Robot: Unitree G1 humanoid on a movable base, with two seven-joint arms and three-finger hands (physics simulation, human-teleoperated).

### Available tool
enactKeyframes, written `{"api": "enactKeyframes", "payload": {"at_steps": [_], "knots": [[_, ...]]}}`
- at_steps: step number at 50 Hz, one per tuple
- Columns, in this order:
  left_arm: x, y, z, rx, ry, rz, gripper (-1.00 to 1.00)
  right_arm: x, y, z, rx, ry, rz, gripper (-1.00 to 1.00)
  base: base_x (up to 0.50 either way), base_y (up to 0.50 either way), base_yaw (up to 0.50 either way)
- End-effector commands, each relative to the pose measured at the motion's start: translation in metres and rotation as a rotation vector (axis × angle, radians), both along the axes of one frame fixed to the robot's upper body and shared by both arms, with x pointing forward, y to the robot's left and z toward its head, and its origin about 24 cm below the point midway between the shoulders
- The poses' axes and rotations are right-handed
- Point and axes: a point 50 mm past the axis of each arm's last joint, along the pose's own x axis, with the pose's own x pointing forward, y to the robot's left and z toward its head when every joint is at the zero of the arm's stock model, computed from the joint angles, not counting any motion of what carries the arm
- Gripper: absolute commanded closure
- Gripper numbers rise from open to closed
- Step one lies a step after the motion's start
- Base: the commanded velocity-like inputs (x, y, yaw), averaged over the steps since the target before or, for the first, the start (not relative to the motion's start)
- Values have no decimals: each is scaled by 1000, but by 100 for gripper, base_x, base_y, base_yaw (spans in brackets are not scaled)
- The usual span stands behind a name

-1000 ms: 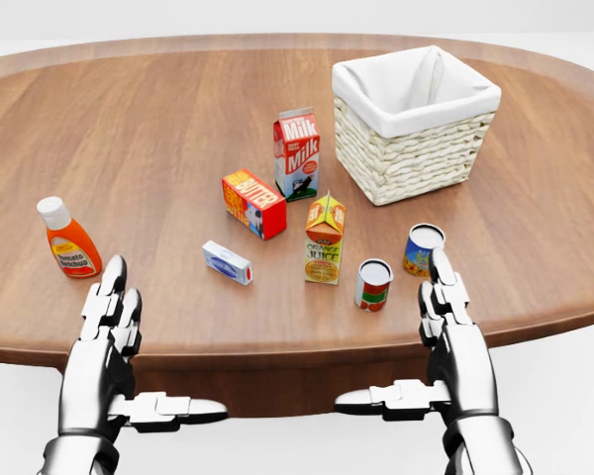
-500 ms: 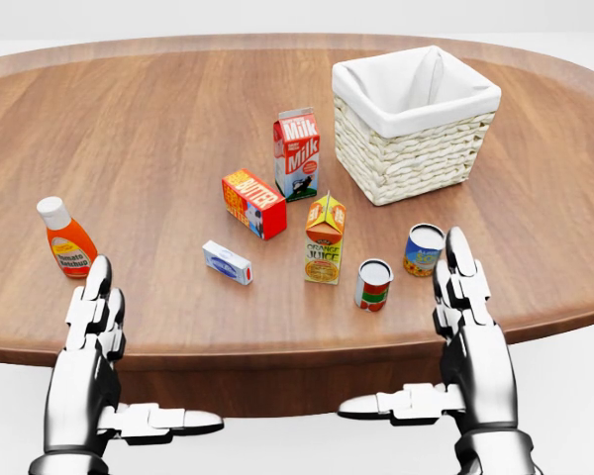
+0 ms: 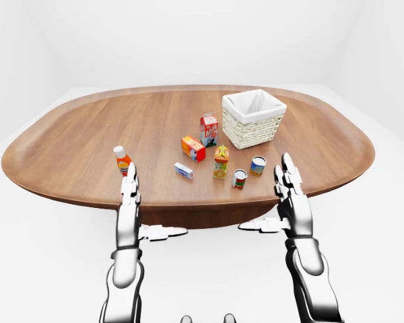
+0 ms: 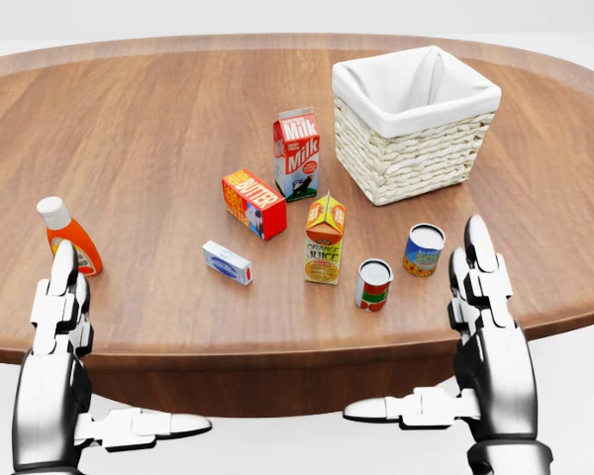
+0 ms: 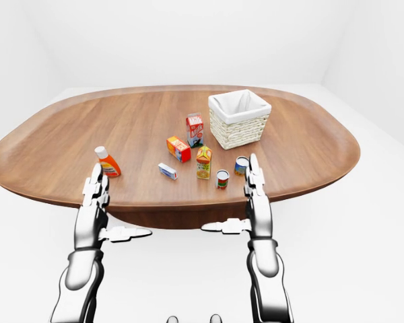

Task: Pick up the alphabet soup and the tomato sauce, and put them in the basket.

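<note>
Two small upright cans on the table (image 4: 158,129), alphabet soup (image 4: 424,249) blue-yellow labelled, tomato sauce (image 4: 372,285) red-green labelled just left of it, one white-lined wicker basket (image 4: 414,148) above them, left hand (image 4: 54,341) and right hand (image 4: 487,327) fingers released, grasping nothing.

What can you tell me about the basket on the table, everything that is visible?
The basket is square, woven from pale wicker-like material, with a white cloth liner folded over its rim. It stands upright on the wooden table, toward the head view's upper right, and looks empty. Nothing touches it; the milk carton stands apart to its left, and both hands are far below it.
</note>
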Motion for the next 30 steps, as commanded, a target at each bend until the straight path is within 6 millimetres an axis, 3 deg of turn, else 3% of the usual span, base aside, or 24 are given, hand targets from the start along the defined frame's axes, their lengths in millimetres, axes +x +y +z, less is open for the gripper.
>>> {"api": "enactKeyframes", "payload": {"at_steps": [1, 30], "knots": [[-4, 1, 5, 32, -22, 25, -100, -3, -1, 5, -5, -20, -11, -100, 0, 0, 0], [-2, 1, 6, 28, -27, 15, -100, -1, 0, 5, -7, -21, -7, -100, 2, 0, 0]]}}
